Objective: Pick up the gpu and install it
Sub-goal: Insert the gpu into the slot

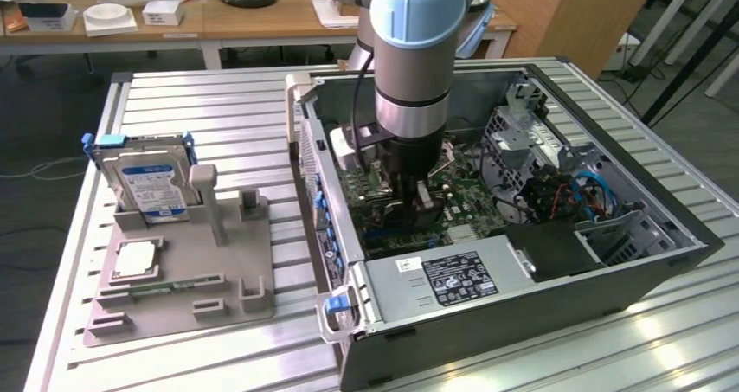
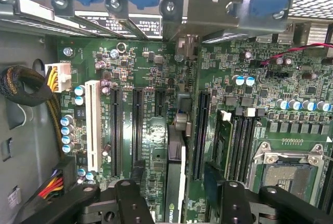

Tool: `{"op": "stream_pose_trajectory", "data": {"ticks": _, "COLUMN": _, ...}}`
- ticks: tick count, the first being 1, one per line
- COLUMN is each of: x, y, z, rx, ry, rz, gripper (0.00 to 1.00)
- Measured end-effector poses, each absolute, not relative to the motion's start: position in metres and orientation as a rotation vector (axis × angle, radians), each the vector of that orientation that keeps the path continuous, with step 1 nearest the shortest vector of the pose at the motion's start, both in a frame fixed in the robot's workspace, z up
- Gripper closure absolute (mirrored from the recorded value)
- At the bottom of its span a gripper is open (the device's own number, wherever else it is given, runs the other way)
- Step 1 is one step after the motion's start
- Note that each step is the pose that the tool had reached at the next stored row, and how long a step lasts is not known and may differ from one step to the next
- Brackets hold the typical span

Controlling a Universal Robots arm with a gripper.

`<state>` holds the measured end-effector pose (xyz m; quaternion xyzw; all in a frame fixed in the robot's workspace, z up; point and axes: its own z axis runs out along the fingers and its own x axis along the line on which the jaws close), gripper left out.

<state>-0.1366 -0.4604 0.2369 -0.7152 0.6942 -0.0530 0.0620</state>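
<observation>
The gpu (image 2: 175,180) stands on edge in a motherboard slot, seen from above as a thin dark card with a logo on its near end. Its pale metal bracket (image 2: 190,5) sits against the row of rear slot covers. My gripper (image 2: 177,203) straddles the card with its black fingers (image 2: 132,200) apart, and a gap shows on each side, so it is open and grips nothing. In the exterior view my gripper (image 1: 407,197) reaches straight down into the open computer case (image 1: 681,228) over the green motherboard (image 1: 468,206).
Inside the case are a power supply (image 1: 462,275), drive cages (image 1: 525,132) and a black cable bundle (image 2: 21,86). A memory stick (image 2: 223,141) and the CPU socket (image 2: 283,169) lie beside the card. A hard drive (image 1: 148,184) stands in a grey fixture (image 1: 231,297) on the exterior view's left.
</observation>
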Motion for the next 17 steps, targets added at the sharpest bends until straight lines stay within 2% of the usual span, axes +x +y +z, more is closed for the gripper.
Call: {"op": "stream_pose_trajectory", "data": {"ticks": 17, "x": -0.137, "y": -0.460, "z": 0.269, "rx": -2.156, "ry": 2.108, "rz": -0.158, "gripper": 0.43}}
